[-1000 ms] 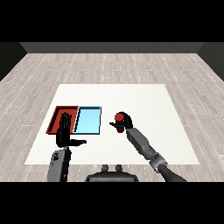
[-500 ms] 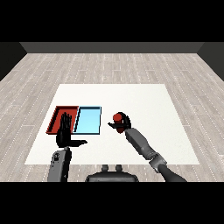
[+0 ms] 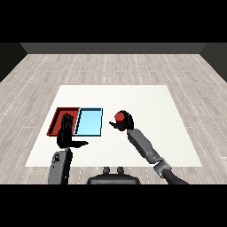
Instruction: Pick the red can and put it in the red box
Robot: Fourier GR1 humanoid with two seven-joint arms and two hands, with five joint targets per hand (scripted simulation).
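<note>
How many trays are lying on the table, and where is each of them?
2. The red tray lies at the table's left, partly behind the left robot hand. The light blue tray lies directly beside it on its right. None seems hidden.

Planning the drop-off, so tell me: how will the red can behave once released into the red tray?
The red can looks round and rigid, so it may roll if laid sideways. The red tray looks shallow; its rim might stop it. The right robot hand curls round it.

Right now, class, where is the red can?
In the head view, the red can sits in the right hand, just right of the blue tray, near the table's middle.
</note>
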